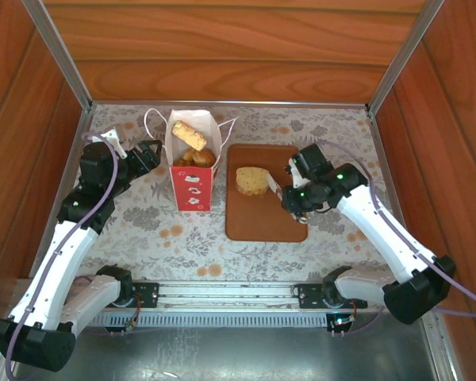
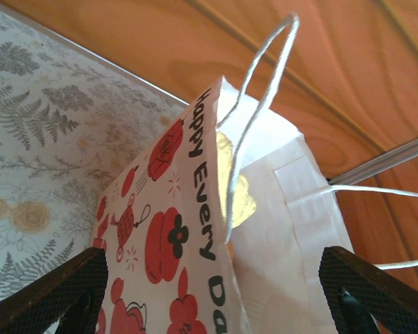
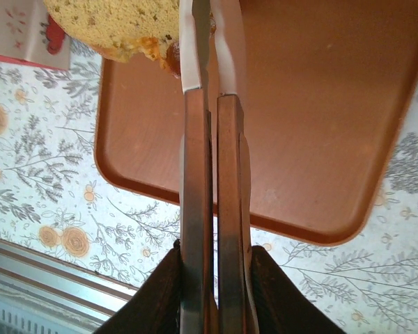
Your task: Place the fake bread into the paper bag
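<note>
From above, the paper bag [image 1: 193,178] stands upright on the table [image 1: 143,230], at about 11 o'clock from its middle. Its mouth is open, with a long loaf [image 1: 189,133] poking out at the 12 o'clock end and a few round rolls [image 1: 198,157] below it, so most of the bread looks already packed. The left gripper [image 1: 152,152] sits at the bag's 9 o'clock side, probably to steady it and keep the mouth gaping for the next drop. One bread slice [image 1: 251,181] lies at the 11 o'clock corner of the tray [image 1: 266,226]. The right gripper's tongs are at the slice's 3 o'clock edge, which I take as the start of a pick. The left wrist camera adds what the overhead cannot: that gripper's fingers [image 2: 52,296] are spread wide, one on each side of the bag's narrow end. The printed face lies close by the 8 o'clock finger, and the 4 o'clock finger overlaps the edge of the white paper. The cord handles [image 2: 261,104] rise toward 12 o'clock, and something golden shows inside. The right wrist camera shows the two prongs of the right gripper's tongs slightly apart, the slice's crust touching the outside of the 11 o'clock one. Whether any crumb is nipped between them I cannot tell; if none is, the grab looks like a miss.
</note>
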`<state>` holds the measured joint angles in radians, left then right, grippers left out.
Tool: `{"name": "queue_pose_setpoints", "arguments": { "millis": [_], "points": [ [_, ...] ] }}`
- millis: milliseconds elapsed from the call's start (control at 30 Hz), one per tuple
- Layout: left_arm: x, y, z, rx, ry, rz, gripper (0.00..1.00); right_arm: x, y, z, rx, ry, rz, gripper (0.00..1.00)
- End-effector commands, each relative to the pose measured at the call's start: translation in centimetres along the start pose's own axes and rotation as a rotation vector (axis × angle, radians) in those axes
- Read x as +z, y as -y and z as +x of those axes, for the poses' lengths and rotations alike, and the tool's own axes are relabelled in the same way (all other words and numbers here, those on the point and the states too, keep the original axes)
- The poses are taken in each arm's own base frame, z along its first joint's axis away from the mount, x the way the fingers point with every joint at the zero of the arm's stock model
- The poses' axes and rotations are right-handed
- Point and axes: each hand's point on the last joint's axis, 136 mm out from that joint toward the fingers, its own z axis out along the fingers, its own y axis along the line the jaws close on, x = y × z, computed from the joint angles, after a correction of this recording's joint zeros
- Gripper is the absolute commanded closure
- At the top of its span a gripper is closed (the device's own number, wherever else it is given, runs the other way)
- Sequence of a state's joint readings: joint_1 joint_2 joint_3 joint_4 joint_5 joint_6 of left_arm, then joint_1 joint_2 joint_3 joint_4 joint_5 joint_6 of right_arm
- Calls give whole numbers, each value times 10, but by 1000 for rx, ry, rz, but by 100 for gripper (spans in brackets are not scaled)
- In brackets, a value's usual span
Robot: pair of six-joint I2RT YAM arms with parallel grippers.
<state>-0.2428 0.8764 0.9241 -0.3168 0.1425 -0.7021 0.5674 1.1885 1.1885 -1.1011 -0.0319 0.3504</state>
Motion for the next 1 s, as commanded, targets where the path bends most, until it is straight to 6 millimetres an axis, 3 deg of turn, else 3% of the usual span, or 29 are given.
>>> {"name": "queue_pose_setpoints", "arguments": {
  "millis": [0, 433, 600, 800, 967],
  "points": [
    [-2, 7, -7, 19, -15, 7, 17, -36, 8, -5, -33, 73, 51, 90],
    [26, 9, -16, -49, -145, 52, 20, -145, -1, -37, -94, 306, 80, 92],
    [38, 9, -10, -91, -192, 57, 28, -183, -9, -54, -118, 408, 68, 92],
    [53, 7, 2, -160, -254, 70, 38, -205, -45, -80, -156, 473, -67, 94],
    [61, 7, 9, -176, -270, 74, 46, -210, -85, -105, -235, 526, -149, 94]
  ]
}}
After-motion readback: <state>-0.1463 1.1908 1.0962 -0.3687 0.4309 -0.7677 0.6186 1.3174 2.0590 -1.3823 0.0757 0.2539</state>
